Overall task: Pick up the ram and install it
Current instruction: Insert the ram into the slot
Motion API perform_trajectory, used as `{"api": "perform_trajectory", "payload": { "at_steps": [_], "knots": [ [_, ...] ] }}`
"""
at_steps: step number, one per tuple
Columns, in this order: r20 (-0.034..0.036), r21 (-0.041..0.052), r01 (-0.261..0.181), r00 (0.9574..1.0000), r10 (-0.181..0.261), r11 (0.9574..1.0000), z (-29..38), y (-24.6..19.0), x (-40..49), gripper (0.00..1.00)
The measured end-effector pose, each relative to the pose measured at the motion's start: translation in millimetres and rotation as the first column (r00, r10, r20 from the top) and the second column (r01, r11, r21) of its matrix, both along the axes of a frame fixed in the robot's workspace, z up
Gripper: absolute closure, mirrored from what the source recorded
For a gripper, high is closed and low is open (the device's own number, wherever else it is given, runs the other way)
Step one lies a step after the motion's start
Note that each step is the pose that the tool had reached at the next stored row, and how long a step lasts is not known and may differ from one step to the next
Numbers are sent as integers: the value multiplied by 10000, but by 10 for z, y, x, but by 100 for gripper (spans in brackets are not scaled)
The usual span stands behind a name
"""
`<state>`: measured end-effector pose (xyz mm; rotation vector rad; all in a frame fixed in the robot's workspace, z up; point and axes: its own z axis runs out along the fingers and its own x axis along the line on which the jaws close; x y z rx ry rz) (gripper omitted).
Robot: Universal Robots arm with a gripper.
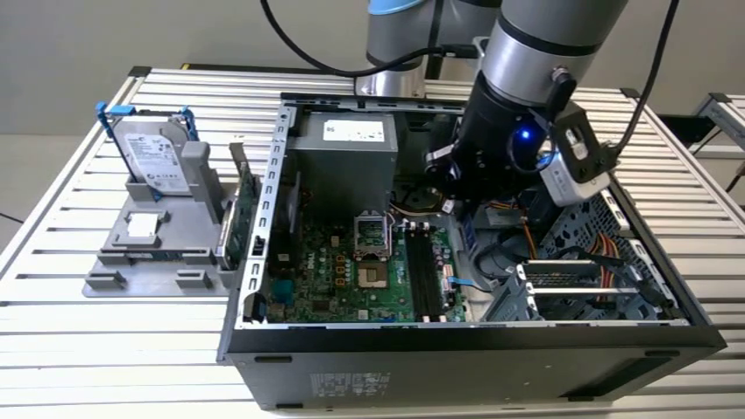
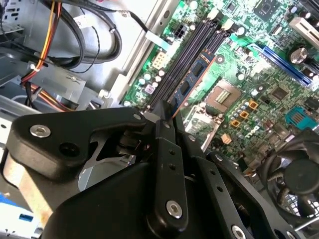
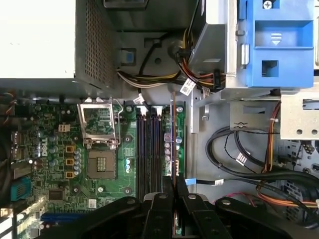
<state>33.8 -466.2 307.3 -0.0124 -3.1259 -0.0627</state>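
1. In the exterior view, a robot arm (image 1: 529, 70) reaches down into an open computer case (image 1: 466, 358) that lies on its side on a slatted metal table (image 1: 70, 349).
2. The gripper (image 3: 174, 188) is closed narrowly on the ram (image 3: 173, 134). Both wrist views show its black fingers (image 2: 167, 149) pinching the stick near its middle.
3. The ram stands on edge and runs lengthwise along the bank of memory slots (image 3: 148, 149) on the green motherboard (image 1: 338, 271). In the first wrist view it lines up with the side of the bank farthest from the CPU socket (image 3: 102, 164).
4. The second wrist view shows the ram's flat face, with a row of dark chips and a copper-coloured edge, slanting over the dark slots.
5. It is hard to tell whether the stick's lower edge touches a slot or hangs just above it, because the fingers hide the near end.
6. Bundled cables (image 3: 239, 159) and a blue drive bracket (image 3: 281, 45) sit beside the board inside the case.
7. On the exterior view's left, a hard drive (image 1: 157, 157) with blue rails stands in a gray fixture (image 1: 140, 262) on the table, well apart from the gripper.
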Motion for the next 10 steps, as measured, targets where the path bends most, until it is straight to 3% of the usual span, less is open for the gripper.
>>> {"api": "perform_trajectory", "payload": {
  "at_steps": [4,10],
  "knots": [
    [-20,-137,0,10000,-1,9999,-25,-1,-1,100],
    [-56,-155,-1,10000,0,9999,-97,-1,-5,100]
  ]
}}
